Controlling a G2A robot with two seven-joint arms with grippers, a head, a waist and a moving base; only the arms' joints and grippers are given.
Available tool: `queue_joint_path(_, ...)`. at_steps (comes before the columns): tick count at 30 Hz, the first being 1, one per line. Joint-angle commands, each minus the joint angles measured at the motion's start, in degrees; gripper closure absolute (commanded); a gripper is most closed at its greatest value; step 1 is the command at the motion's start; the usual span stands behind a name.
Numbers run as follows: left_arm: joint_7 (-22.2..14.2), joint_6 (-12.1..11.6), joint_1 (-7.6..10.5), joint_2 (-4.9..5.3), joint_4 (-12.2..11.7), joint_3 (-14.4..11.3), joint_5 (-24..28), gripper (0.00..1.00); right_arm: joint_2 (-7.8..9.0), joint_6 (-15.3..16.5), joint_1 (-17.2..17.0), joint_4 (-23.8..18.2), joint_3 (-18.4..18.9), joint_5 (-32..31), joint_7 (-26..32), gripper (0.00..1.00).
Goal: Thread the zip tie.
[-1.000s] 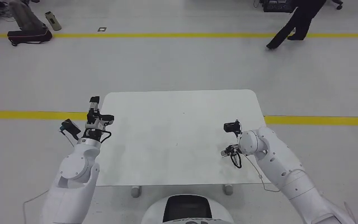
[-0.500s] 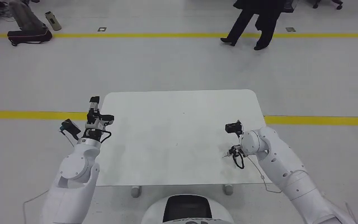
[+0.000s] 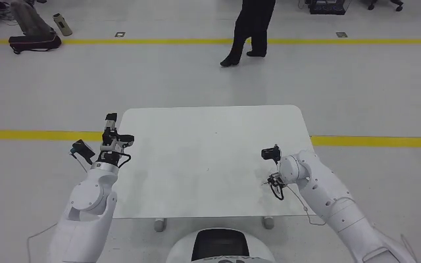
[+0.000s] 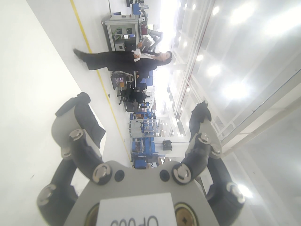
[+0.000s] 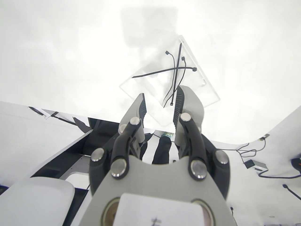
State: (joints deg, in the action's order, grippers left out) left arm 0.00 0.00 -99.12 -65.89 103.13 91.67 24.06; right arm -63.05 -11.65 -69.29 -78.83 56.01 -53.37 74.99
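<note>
Several zip ties (image 5: 176, 68) lie crossed on a clear tray (image 5: 143, 82); our right hand (image 5: 160, 92), partly closed, faces them for picking; left hand (image 4: 142, 100) spread, idle.

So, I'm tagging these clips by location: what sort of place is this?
Probably an industrial robotics lab or factory test hall: yellow lines mark the pale floor, a framed equipment cabinet and blue workstations stand farther off, and rows of bright ceiling lights hang high overhead.

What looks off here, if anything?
The zip ties lie crossed in a heap on the clear tray, so none lies apart. The right gripper, partly closed, holds none.
</note>
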Motion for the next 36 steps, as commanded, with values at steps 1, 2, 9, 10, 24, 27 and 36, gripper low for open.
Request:
queue_joint_path(1, 0.0, 0.0, 0.0, 0.0, 0.0, 0.0, 0.0, 0.0, -0.21, 0.1, 0.3, 1.0, -0.5, 0.3, -0.4, 0.74)
queue_joint_path(2, 0.0, 0.0, 0.0, 0.0, 0.0, 0.0, 0.0, 0.0, -0.32, 0.1, 0.5, 1.4, -0.7, 0.3, -0.5, 0.75)
queue_joint_path(9, 0.0, 0.0, 0.0, 0.0, 0.0, 0.0, 0.0, 0.0, -1.07, -0.4, 1.9, 4.5, -2.1, 0.5, -1.3, 0.78)
queue_joint_path(10, 0.0, 0.0, 0.0, 0.0, 0.0, 0.0, 0.0, 0.0, -1.15, -0.5, 2.0, 4.7, -2.3, 0.4, -1.4, 0.78)
queue_joint_path(24, 0.0, 0.0, 0.0, 0.0, 0.0, 0.0, 0.0, 0.0, -2.03, -1.2, 3.3, 7.7, -3.4, 0.1, -2.1, 0.82)
queue_joint_path(27, 0.0, 0.0, 0.0, 0.0, 0.0, 0.0, 0.0, 0.0, -2.19, -1.2, 3.5, 8.1, -3.6, 0.1, -2.2, 0.83)
queue_joint_path(36, 0.0, 0.0, 0.0, 0.0, 0.0, 0.0, 0.0, 0.0, -2.64, -1.6, 4.0, 9.4, -4.0, 0.0, -2.3, 0.87)
